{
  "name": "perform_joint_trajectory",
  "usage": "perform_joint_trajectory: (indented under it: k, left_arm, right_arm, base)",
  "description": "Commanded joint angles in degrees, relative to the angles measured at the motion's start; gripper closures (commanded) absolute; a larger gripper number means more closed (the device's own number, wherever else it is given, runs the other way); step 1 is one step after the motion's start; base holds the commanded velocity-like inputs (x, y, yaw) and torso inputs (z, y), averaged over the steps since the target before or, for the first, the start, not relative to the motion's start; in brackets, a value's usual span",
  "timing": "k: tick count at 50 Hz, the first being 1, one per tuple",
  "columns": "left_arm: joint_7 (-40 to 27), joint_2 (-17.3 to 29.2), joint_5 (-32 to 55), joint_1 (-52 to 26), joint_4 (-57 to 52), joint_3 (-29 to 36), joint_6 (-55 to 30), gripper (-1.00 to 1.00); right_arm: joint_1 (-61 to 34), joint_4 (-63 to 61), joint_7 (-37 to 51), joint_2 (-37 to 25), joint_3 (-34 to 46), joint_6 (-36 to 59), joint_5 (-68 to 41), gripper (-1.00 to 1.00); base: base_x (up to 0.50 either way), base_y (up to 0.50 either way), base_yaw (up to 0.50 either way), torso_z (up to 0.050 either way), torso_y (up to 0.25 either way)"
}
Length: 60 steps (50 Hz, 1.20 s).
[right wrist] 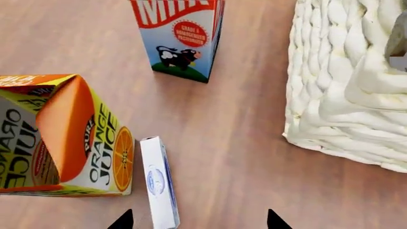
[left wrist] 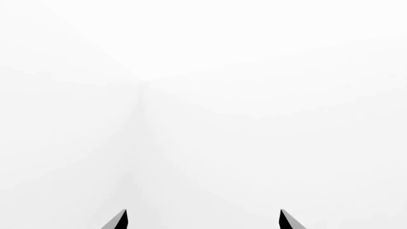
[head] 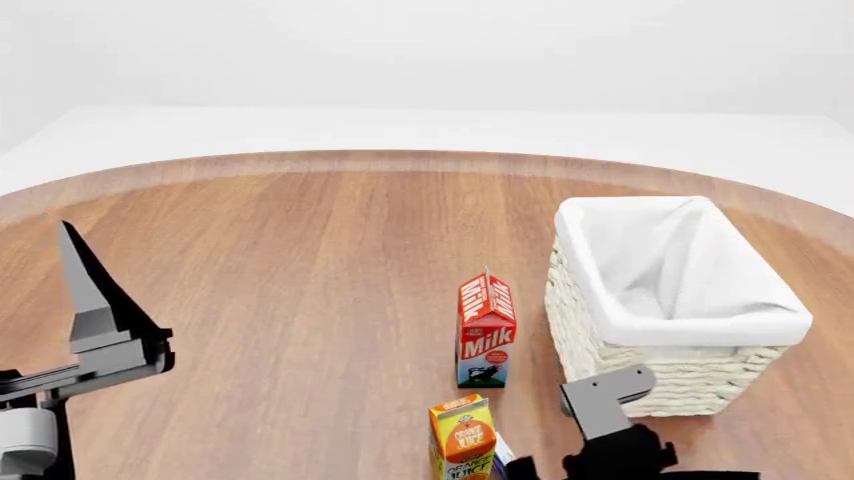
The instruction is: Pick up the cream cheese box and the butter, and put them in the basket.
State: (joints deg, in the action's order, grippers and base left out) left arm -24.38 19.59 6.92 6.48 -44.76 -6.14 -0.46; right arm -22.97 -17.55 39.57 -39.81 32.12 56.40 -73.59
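The cream cheese box [right wrist: 157, 186] stands on its thin edge on the wooden table, white with blue print, close beside the orange juice carton [right wrist: 64, 138]. My right gripper [right wrist: 198, 220] is open just above it, and the box lies between the fingertips, nearer one of them. In the head view only a sliver of the cream cheese box [head: 503, 457] shows past the juice carton [head: 463, 437]. The basket [head: 667, 385] stands at the right, with its woven wall [right wrist: 343, 86] near my right gripper. My left gripper [left wrist: 203, 220] is open on nothing and faces a blank white background. The butter is out of view.
A red and white milk carton [head: 486, 330] stands upright just left of the basket, and it shows again as the milk carton [right wrist: 181, 38] beyond the cream cheese box. My left arm [head: 107, 340] is raised at the table's left side. The round table's far edge [head: 427, 160] curves across the back.
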Motion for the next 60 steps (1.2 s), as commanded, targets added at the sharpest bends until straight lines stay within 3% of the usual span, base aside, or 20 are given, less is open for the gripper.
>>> perform_joint_trajectory:
  k: [1, 60]
  left_arm:
    - [-0.22, 0.18, 0.08, 0.17, 0.05, 0.03, 0.14, -1.00]
    - [-1.19, 1.01, 0.43, 0.10, 0.88, 0.69, 0.48, -1.00]
  right_arm:
    - [-0.52, 1.32, -1.28, 0.96, 1.76, 0.00, 2.00, -1.00]
    - [-1.73, 8.23, -6.89, 5.14, 8.27, -2.32, 9.57, -1.00]
  base:
    - [0.00, 0.00, 0.00, 0.000, 0.000]
    - [0.00, 0.00, 0.00, 0.000, 0.000]
